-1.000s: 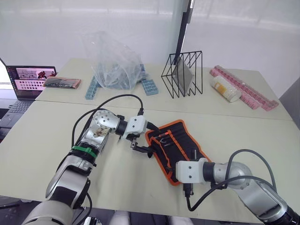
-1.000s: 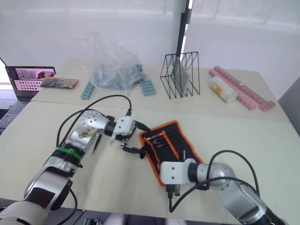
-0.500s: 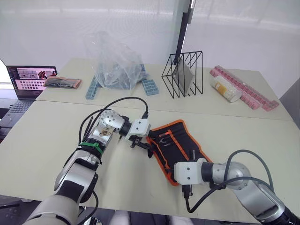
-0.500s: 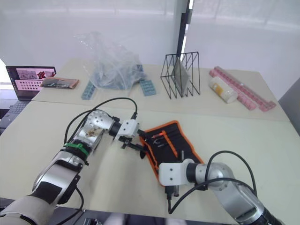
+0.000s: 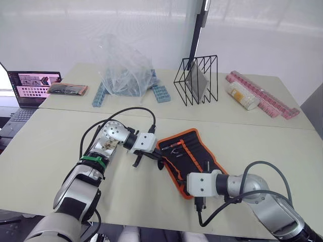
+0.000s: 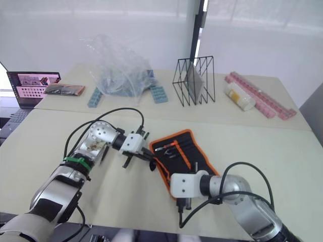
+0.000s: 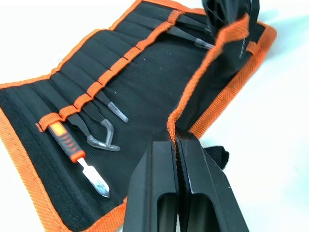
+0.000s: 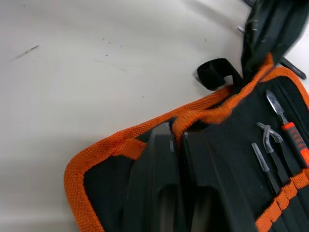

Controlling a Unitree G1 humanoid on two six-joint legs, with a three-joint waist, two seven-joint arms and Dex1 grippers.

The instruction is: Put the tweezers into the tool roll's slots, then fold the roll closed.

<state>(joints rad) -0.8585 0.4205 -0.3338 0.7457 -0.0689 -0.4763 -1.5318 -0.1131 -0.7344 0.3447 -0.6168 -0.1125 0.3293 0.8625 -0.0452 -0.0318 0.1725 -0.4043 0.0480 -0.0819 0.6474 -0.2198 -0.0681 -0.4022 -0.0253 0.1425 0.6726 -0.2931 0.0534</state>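
The tool roll [image 5: 189, 158] lies open on the table [image 5: 55, 141], between the two arms. Each gripper pinches one end of the same long orange edge — the edge nearest the robot. The left gripper [image 7: 176, 140] is squeezed tight on the orange trim near the black strap [image 7: 216, 157]. The right gripper [image 8: 177, 137] is squeezed tight on the trim at the other end. My guess is that they hold it this way so the whole flap can lift evenly and fold over the tools; the flap already stands up a little off the table.

Inside the roll, the tweezers [image 7: 99, 117] sit in the narrow slots, held under an orange band. Two or three are near one end, beside a small tool with an orange handle [image 7: 65, 139]. More dark tools [image 7: 186, 30] sit in slots at the other end — how many there are is too hard to tell. The slots in the middle look empty.

Some tweezers still lie loose on the table by the left arm, so the filling part doesn't look done, but the folding looks just begun.
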